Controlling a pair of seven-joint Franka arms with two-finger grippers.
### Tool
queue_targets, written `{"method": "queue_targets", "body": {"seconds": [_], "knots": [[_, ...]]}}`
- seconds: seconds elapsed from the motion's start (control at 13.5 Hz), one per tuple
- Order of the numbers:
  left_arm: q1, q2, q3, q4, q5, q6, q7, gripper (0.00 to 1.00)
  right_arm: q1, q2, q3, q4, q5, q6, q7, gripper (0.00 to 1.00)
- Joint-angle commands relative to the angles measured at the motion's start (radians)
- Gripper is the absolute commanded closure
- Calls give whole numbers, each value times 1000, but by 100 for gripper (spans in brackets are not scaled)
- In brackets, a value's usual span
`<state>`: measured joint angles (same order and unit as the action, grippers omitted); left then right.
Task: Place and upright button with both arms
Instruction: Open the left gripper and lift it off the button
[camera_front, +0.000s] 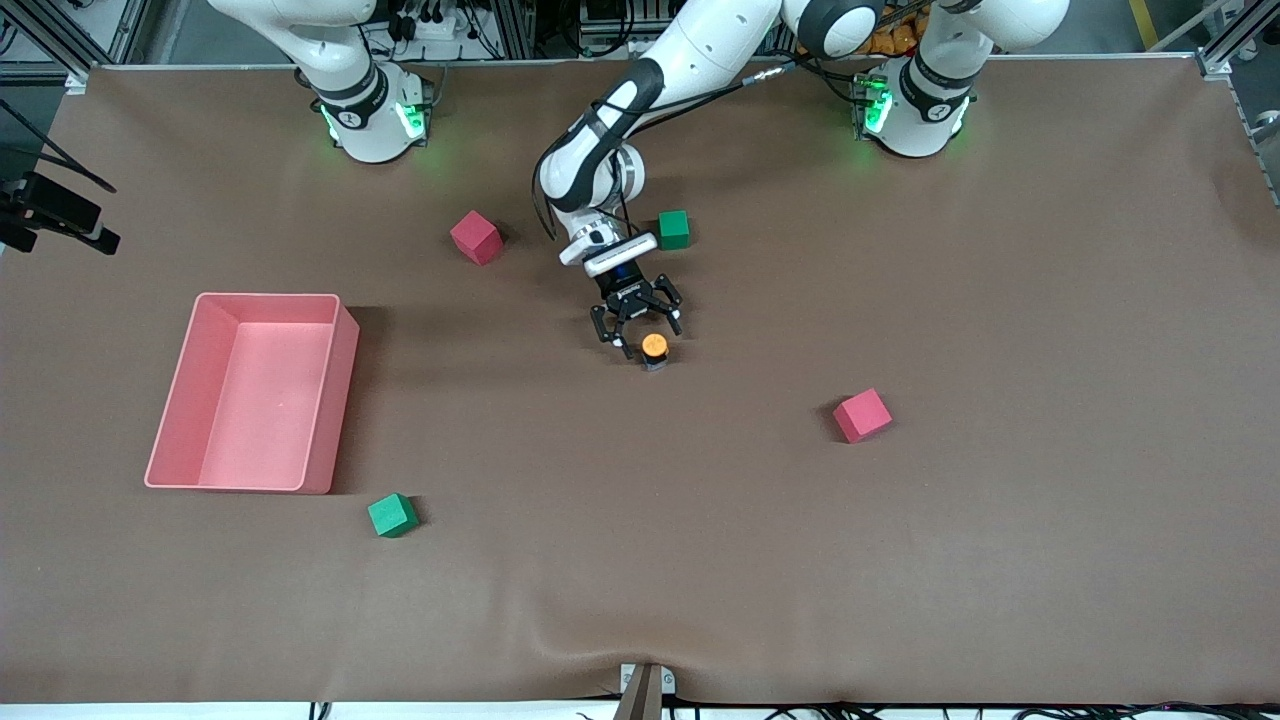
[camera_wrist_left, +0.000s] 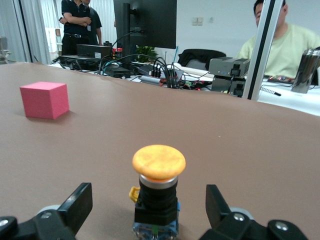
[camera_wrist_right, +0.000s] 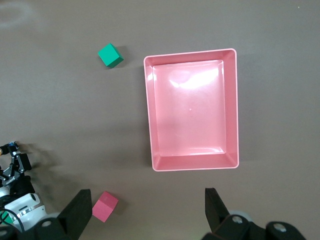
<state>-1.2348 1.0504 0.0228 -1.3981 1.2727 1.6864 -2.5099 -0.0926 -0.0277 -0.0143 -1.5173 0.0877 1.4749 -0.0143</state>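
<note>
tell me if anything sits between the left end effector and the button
Nothing visible does. The button stands upright on the table, right between the open fingers of the left end effector, with only bare cloth in the gaps.

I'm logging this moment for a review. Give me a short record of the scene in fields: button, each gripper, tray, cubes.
button: button stands upright on the table, orange cap up, mid-table
left gripper: left gripper low at the button, fingers open on either side, not touching it
right gripper: right gripper open, up over the tray, waiting
tray: pink tray holds nothing, toward the right arm's end
cubes: two red cubes, two green cubes, all on the table outside the tray
</note>
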Motion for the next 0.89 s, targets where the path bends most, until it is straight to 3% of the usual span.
{"method": "queue_targets", "body": {"seconds": [0.0, 0.37, 0.82], "knots": [[-5, -52, -6, 5, -59, -27, 89, 0, 13, -5, 2, 11, -2, -15, -9, 0], [5, -174, -23, 5, -180, -27, 267, 0, 22, -3, 2, 9, -45, -13, -9, 0], [101, -377, -27, 7, -315, -17, 563, 0, 25, -1, 1, 9, -65, -12, -7, 0]]}}
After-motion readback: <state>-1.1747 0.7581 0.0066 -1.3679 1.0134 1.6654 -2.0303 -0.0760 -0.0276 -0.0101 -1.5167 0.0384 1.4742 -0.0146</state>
